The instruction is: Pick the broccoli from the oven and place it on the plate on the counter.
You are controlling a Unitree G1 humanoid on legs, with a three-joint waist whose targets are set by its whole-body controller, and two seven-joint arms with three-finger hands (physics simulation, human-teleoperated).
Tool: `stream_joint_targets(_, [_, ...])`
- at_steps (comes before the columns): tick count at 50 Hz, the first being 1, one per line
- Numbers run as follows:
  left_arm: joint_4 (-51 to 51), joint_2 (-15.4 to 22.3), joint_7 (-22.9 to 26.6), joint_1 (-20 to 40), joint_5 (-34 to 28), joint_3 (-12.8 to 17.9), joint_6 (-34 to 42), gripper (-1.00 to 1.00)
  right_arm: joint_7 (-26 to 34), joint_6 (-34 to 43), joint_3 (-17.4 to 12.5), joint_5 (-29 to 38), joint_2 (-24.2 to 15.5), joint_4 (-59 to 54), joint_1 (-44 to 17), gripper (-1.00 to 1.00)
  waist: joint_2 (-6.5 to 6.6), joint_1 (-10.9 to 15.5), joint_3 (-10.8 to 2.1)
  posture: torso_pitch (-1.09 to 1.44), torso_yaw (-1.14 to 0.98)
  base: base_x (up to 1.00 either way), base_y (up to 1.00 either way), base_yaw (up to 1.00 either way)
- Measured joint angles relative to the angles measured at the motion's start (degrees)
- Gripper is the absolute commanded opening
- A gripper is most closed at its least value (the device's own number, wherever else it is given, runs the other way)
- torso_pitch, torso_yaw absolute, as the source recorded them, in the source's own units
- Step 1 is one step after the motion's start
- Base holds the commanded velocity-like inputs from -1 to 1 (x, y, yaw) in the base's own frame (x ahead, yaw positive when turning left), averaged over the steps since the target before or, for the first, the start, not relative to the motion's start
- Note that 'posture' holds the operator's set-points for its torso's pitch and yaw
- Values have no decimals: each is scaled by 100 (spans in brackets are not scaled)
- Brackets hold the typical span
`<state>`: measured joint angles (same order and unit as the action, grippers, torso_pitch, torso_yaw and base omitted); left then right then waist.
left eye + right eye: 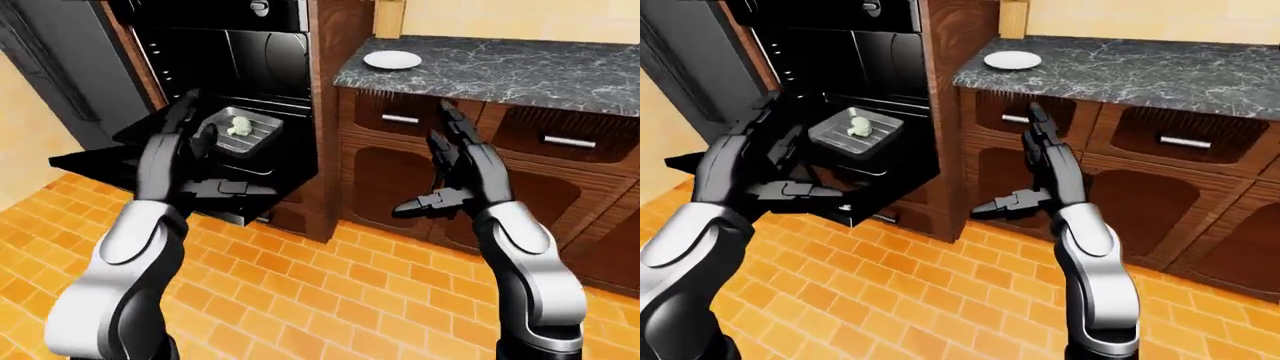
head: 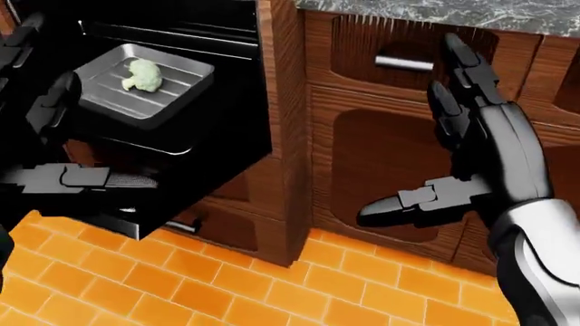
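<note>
A pale green broccoli (image 2: 141,75) lies in a grey metal tray (image 2: 172,95) inside the open black oven (image 1: 250,60), above its lowered door (image 1: 180,176). A white plate (image 1: 392,59) sits on the dark marble counter (image 1: 520,71) at the upper right of the left-eye view. My left hand (image 1: 180,142) is open, raised in front of the oven just left of the tray, holding nothing. My right hand (image 1: 450,161) is open and empty, held up before the wooden cabinets, its fingertips just below the counter.
Wooden drawers with metal handles (image 1: 400,118) and cabinet doors (image 2: 381,163) stand under the counter. A wooden panel (image 1: 330,112) separates oven and cabinets. The floor is orange tile (image 1: 320,300). A dark tall appliance (image 1: 60,67) stands left of the oven.
</note>
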<state>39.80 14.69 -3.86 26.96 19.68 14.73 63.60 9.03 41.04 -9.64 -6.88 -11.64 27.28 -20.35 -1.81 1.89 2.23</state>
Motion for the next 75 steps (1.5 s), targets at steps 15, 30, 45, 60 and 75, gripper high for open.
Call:
stream_joint_targets(15, [-31,-52,-8,-62,-20,-67,-45,100,200,86,-73,112,-49,-39,-135,100,110,55,72,0,0,0,0,100])
stream_joint_targets(30, [-107,-83,38,-211,-167,-60,-126,100,236,122,7,-43,17,-69,-82,100,439,116,-1,0,0,48,-13,40])
stream_joint_targets(45, [-179,-129,173,-150,-124,-205,-59,100,162,146,-129,61,-76,-152,-150,100,-109,-44,-15,0,0,88,-29,0])
stream_joint_targets(60, [-86,55,95,45,-44,90,117,100,411,431,86,135,-96,167,-410,100,244,268,-60,0,0,21,0,83])
stream_joint_targets(75, [7,169,18,125,261,165,243,100,600,650,-1,163,-157,600,-527,100,85,-99,-30,0,0,1,0,100])
